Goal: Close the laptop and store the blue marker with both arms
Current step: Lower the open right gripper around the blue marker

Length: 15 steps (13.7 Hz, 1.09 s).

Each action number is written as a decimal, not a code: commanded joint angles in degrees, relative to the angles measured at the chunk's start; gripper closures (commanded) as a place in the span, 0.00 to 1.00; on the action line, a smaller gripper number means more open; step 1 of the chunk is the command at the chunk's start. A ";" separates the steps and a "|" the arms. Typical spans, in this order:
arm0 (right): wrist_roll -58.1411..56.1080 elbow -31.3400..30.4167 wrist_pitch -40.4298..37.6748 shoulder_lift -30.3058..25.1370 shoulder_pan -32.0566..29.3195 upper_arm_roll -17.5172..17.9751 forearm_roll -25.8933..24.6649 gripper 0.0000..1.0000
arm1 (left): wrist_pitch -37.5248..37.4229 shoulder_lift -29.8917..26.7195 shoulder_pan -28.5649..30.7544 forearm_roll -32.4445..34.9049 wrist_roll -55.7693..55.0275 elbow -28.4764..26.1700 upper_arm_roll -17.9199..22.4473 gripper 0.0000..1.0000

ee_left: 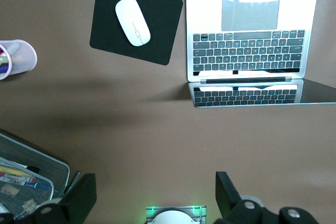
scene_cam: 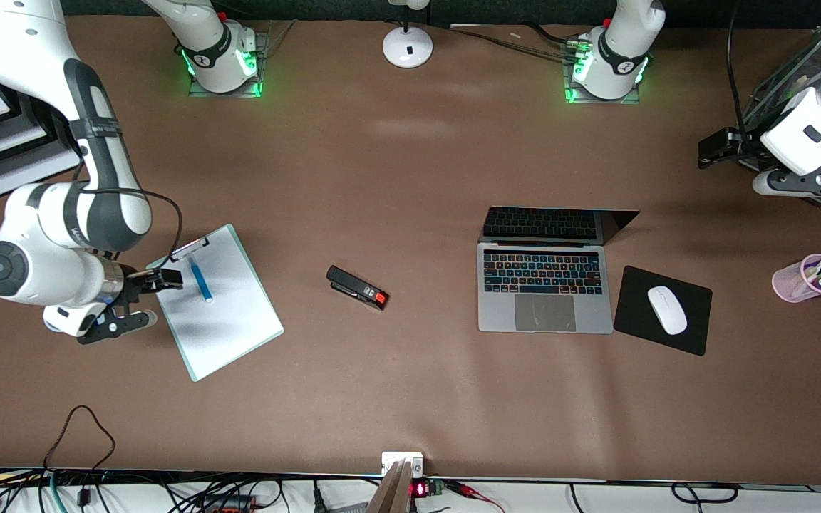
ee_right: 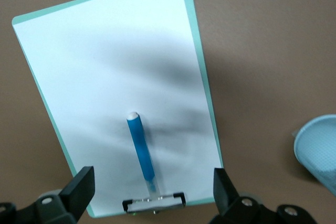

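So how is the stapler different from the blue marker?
The stapler is black with a red end and chunky; the blue marker is slim, bright blue with a white tip. The stapler lies on the bare table, the marker on a clipboard toward the right arm's end. Both lie flat and untouched, and look about equally long.

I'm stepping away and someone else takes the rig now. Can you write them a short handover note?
Right end effector: open, empty, over the clip end of the clipboard.
Left end effector: open, empty, waiting over bare table at the left arm's end.
Blue marker: lying on the clipboard, not grasped.
Laptop: lid open, beside the mouse pad.
Pen cup: at the left arm's end.
Done: nothing.
Left: close laptop, store marker.
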 commanded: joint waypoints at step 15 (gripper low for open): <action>-9.56 -0.69 7.78 6.08 2.29 0.34 -0.43 0.17 | -1.84 0.95 1.51 -1.47 -0.09 1.74 -0.28 0.00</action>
